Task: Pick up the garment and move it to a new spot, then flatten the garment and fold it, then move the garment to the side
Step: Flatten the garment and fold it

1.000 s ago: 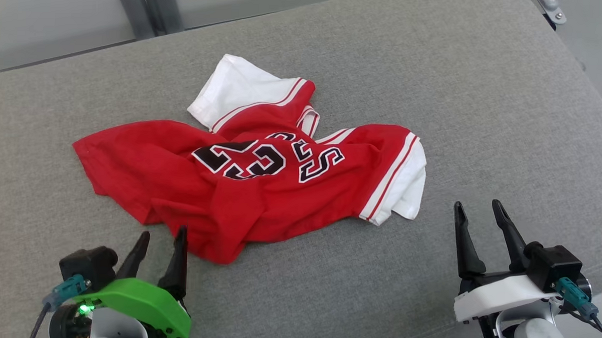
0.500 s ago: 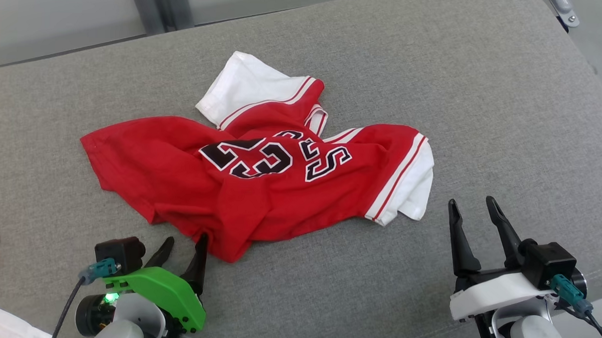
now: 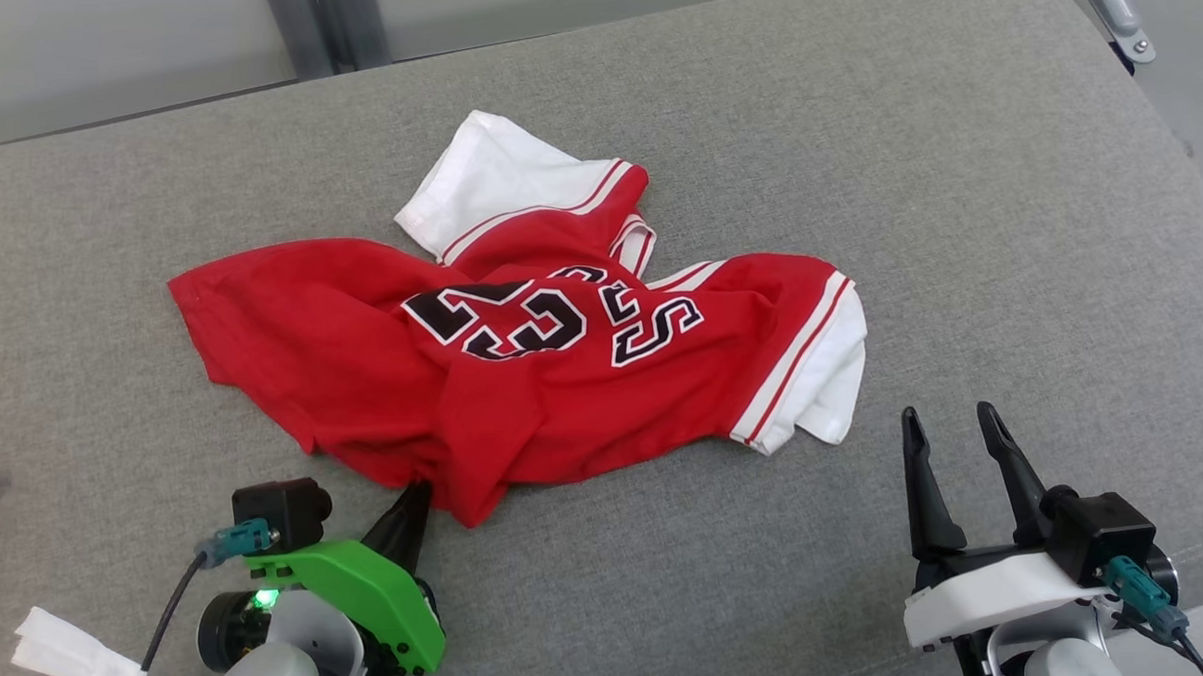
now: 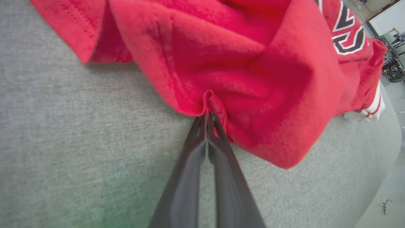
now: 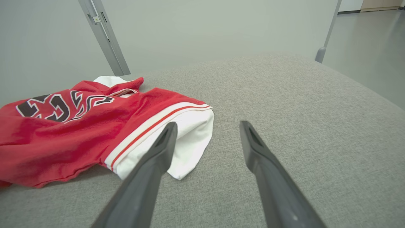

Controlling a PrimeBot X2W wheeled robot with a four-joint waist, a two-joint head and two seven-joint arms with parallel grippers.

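Grey fabric surface (image 3: 967, 191) carries the crumpled red garment (image 3: 360, 370) near its middle. The left hand (image 3: 421, 487) is clamped on the garment's near hem; the right hand (image 3: 946, 410), fingers apart, hovers just beside the garment's white sleeve (image 3: 830, 386).

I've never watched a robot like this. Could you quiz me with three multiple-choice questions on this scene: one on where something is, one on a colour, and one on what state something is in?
1. Where does the left gripper meet the red jersey?
A) a white sleeve B) the near hem C) the collar

2. What colour are the jersey's sleeves?
A) blue B) black C) white

3. How is the right gripper?
A) open, holding nothing B) shut on a sleeve C) pressed flat on the lettering

Answers:
1 B: the left wrist view shows its fingers pinched together on a fold of the red edge nearest the robot.
2 C: both sleeves are white with red stripes.
3 A: its fingers stand apart over the grey cushion, beside the jersey and not touching it.
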